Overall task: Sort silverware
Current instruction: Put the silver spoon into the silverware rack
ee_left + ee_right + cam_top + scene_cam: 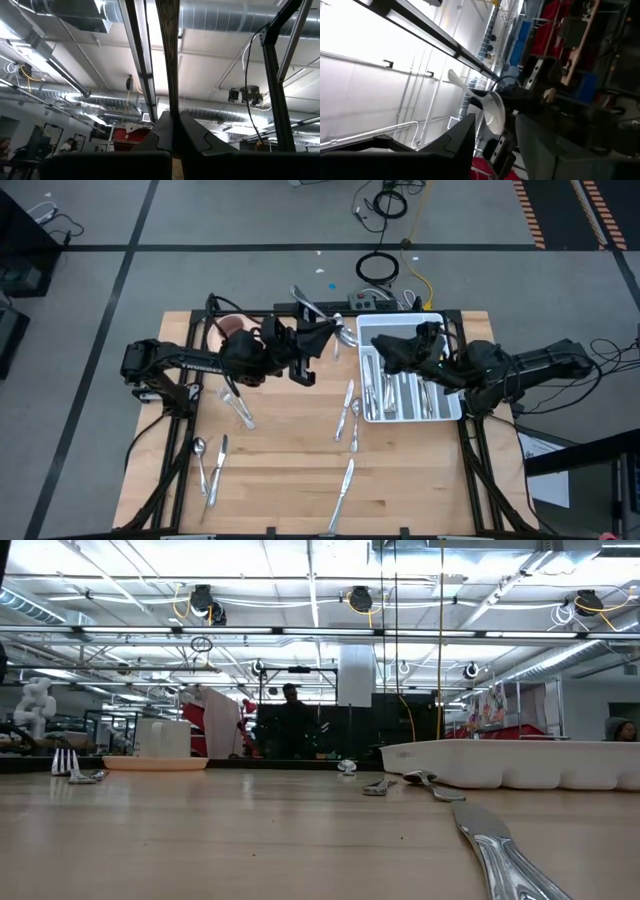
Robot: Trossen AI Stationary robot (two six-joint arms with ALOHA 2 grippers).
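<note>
a: while clamped on the spoon [495,115] by its handle, hold the left gripper [318,340] firm and level, up above the table's far middle, just beside the white tray [452,412].

b: agreed. and the right gripper [386,352]?

a: unclenched, fingers spread, nothing in them, hovering over the tray's far-left corner and facing the spoon's bowl. looks like a pass from one claw to the other, judging by the right wrist view.

b: so how to do it well?

a: ease the right one in slowly, line up both fingers either side of the neck rather than the slippery bowl, then pinch fully before loosening the left. no letting go early, or down goes the spoon among the loose pieces [352,412] lying on the wood.

b: and after that?

a: probably lower into the compartment with matching spoons, handle along the slot. hard to tell from above which slot holds what, so check first. mind the tray wall when swinging across.
</note>
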